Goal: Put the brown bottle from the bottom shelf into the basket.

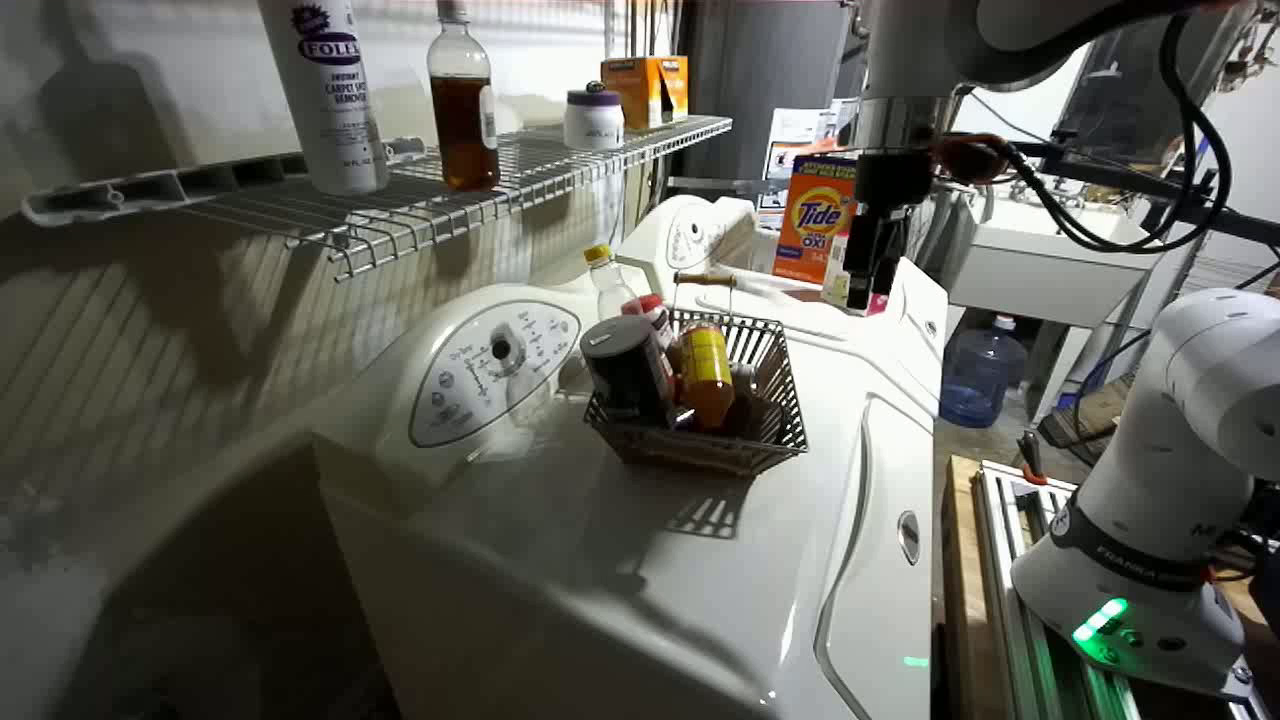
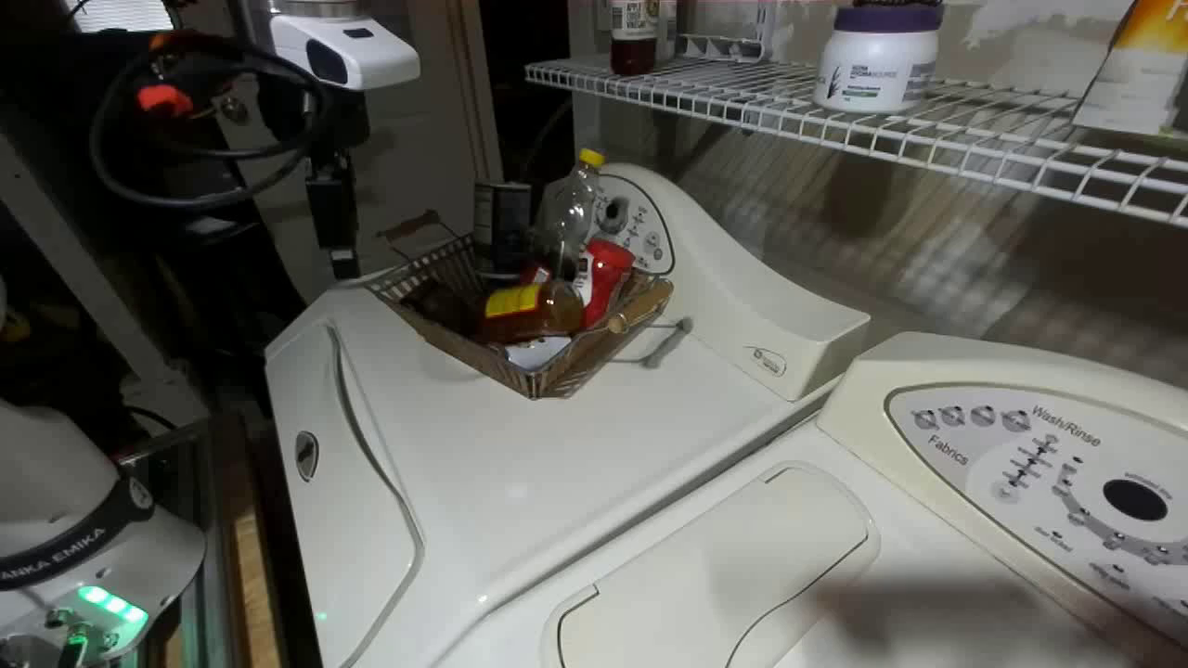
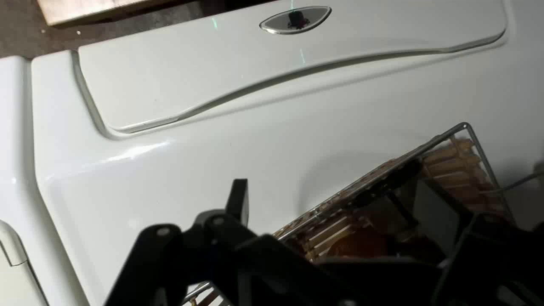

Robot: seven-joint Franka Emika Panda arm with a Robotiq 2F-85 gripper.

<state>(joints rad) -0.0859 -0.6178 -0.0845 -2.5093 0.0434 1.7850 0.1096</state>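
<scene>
Gripper (image 3: 338, 197) points down, at two o'clock from the basket (image 1: 700, 450) in an exterior view. In the wrist view its fingers (image 3: 236, 197) are spread wide, with the basket's rim showing between them. The brown bottle (image 1: 466, 130) stands upright on the wire shelf (image 1: 540, 155), toward eleven o'clock from the basket in an exterior view and well apart from the gripper. Along the shelf, a white bottle (image 1: 335, 120) sits at nine o'clock from the brown bottle, a jar (image 1: 593, 125) at three, and an orange carton (image 1: 638, 92) at two from the jar. The basket rests on a white machine (image 2: 464, 445) and holds a dark can (image 1: 622, 372), a clear bottle (image 2: 571, 213), a red container (image 2: 609, 271) and a yellow-labelled amber bottle (image 1: 707, 378).
</scene>
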